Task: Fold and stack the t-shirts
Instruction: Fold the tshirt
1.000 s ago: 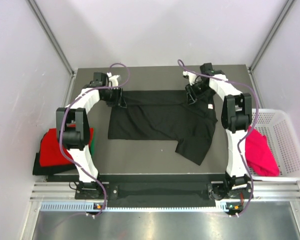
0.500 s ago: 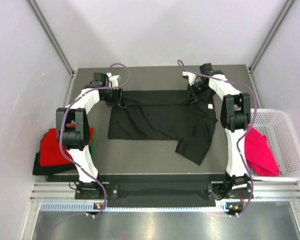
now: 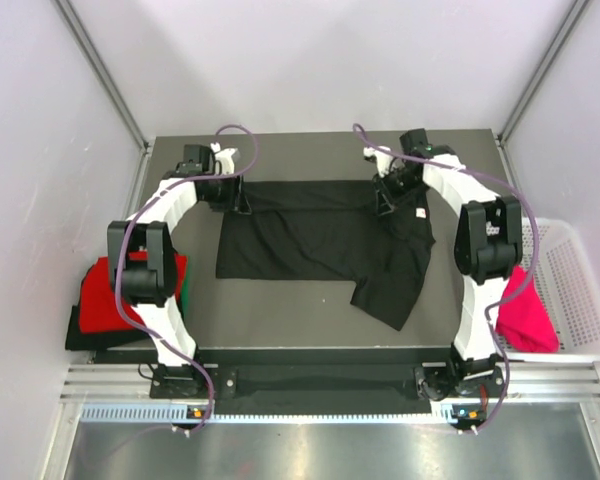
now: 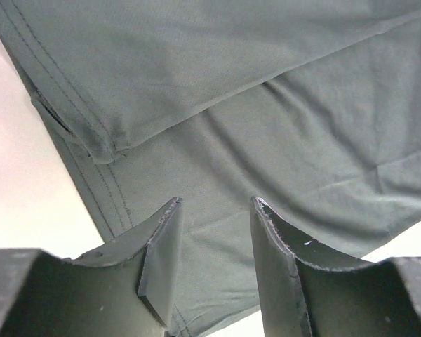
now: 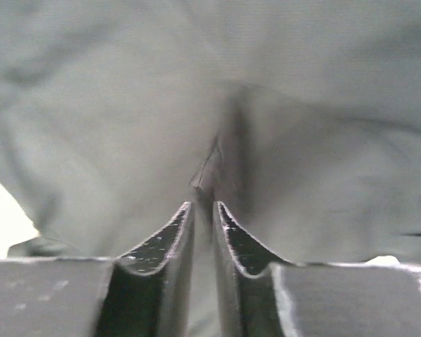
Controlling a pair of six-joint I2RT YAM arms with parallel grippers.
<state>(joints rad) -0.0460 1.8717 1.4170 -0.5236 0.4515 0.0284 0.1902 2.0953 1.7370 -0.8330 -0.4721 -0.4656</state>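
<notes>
Two arms, two grippers, one basket, and shirts in three places. At the far left, off the edge of the table, one red t-shirt lies folded, with a sliver of one green t-shirt showing beside it (dark cloth lies under both). The left gripper sits at the far-left corner of the one black t-shirt, fingers spread, with hemmed cloth lying below them ungripped. That shirt lies mid-table, spread wide and rumpled, a sleeve trailing toward the near right. At its far-right corner the right gripper presses its fingers almost together on a raised ridge of the black cloth. Farthest right, one magenta-pink t-shirt lies bunched in the white basket.
</notes>
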